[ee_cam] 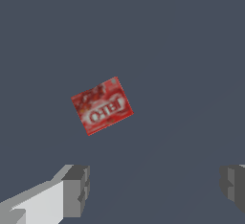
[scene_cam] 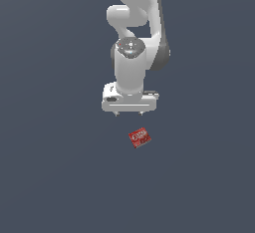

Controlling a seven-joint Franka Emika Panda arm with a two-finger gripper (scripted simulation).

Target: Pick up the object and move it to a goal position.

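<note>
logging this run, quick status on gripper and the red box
Gripper open, holding nothing. Red box flat on the surface, apart from the gripper, not between its fingers. Nothing in the way.

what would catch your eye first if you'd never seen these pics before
The small red box with white print stands out, lying alone and skewed on the plain dark grey floor. Above it in the exterior view looms the big white arm, its tool open and apart from the box.
</note>
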